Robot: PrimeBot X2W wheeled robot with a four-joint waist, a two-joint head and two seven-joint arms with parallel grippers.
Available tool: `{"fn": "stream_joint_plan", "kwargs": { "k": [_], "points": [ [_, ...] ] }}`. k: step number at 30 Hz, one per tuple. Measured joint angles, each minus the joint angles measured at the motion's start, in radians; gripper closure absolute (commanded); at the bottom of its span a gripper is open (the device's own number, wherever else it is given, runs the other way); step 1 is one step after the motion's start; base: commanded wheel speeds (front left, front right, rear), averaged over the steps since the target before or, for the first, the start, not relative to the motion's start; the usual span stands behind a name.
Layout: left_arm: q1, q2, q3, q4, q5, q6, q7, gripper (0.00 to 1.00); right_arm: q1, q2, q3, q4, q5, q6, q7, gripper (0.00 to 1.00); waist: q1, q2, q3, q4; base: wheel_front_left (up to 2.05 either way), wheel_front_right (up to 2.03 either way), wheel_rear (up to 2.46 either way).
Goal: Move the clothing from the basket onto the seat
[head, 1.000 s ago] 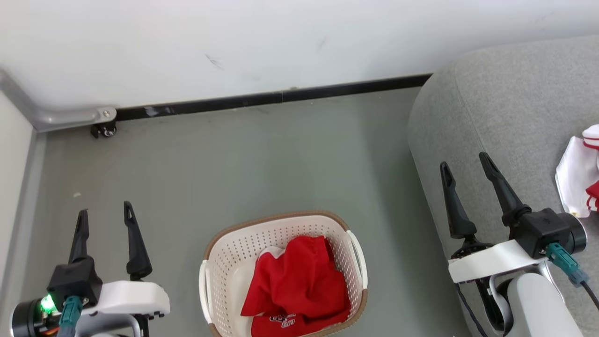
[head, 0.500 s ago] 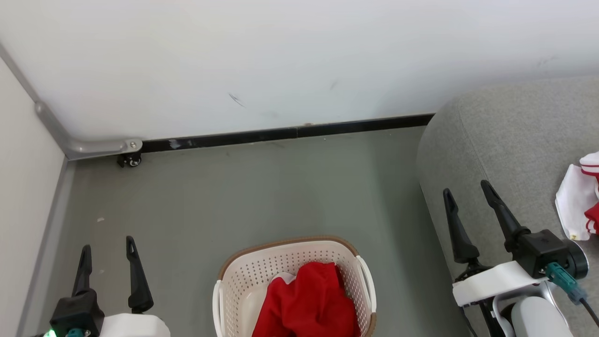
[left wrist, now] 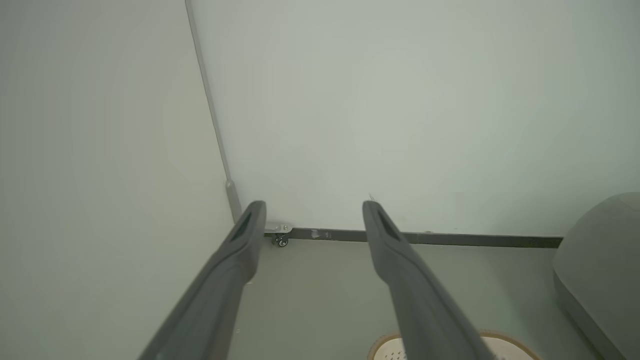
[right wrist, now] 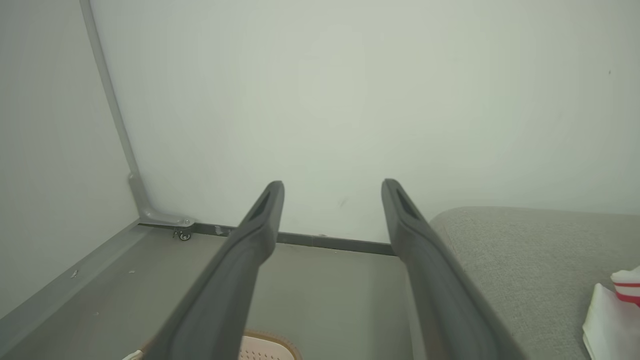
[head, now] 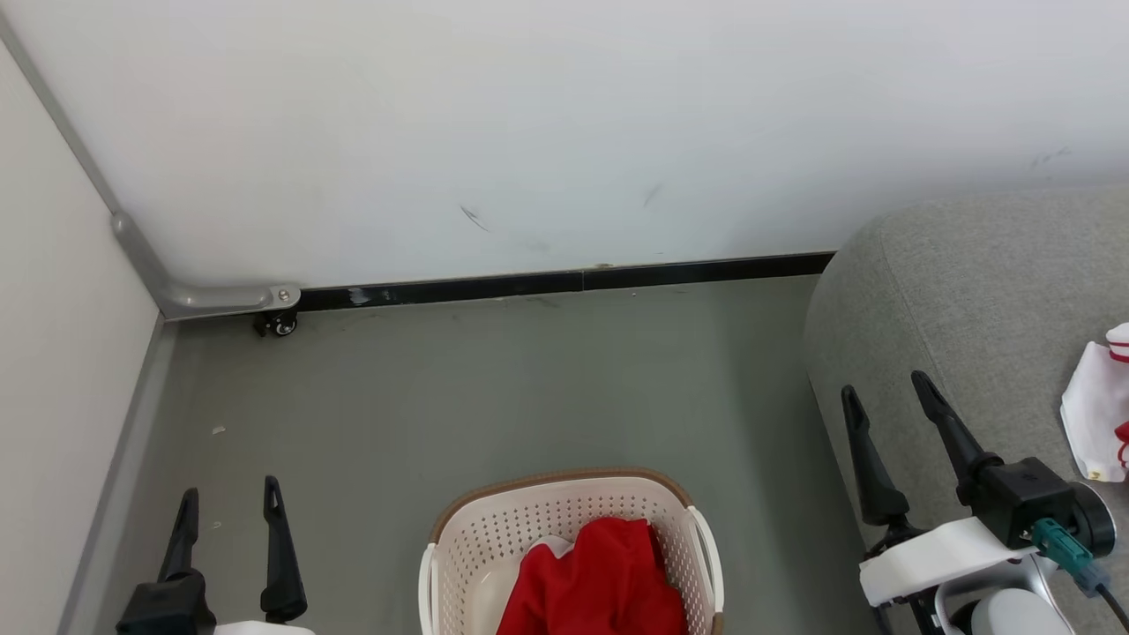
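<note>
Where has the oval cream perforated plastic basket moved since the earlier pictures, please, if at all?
No. The basket keeps its spot beside the grey fabric sofa; the whole view shifted.

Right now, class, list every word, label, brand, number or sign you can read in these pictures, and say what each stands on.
No text can be read.
Small yellowish mark at the corner of the white-and-red garment on the grey fabric sofa: too small to read.
Red garment in the cream perforated plastic basket: no print shows.

Basket partly below frame edge
</note>
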Motion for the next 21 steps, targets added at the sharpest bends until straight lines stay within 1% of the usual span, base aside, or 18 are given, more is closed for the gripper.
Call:
{"fn": "stream_joint_plan", "kwargs": {
  "k": [2, 16, 21],
  "points": [
    [0.002, 0.000, -0.002, -0.005, 0.000, -0.008, 0.008, 0.00, 0.006, 0.000, 0.003, -0.009, 0.000, 0.000, 0.001, 0.00, 0.0000, 0.0000, -0.002, 0.002, 0.00, 0.00, 0.00],
    [0.016, 0.006, -0.014, -0.047, 0.000, -0.009, 0.026, 0.00, 0.016, 0.002, 0.018, -0.040, -0.001, 0.000, 0.035, 0.00, 0.0000, 0.0000, 0.008, -0.004, 0.00, 0.00, 0.00],
    [0.016, 0.007, -0.019, -0.057, 0.001, -0.017, 0.028, 0.00, 0.018, 0.002, 0.027, -0.057, -0.001, 0.000, 0.044, 0.00, 0.0000, 0.0000, 0.015, -0.003, 0.00, 0.00, 0.00]
  ]
}}
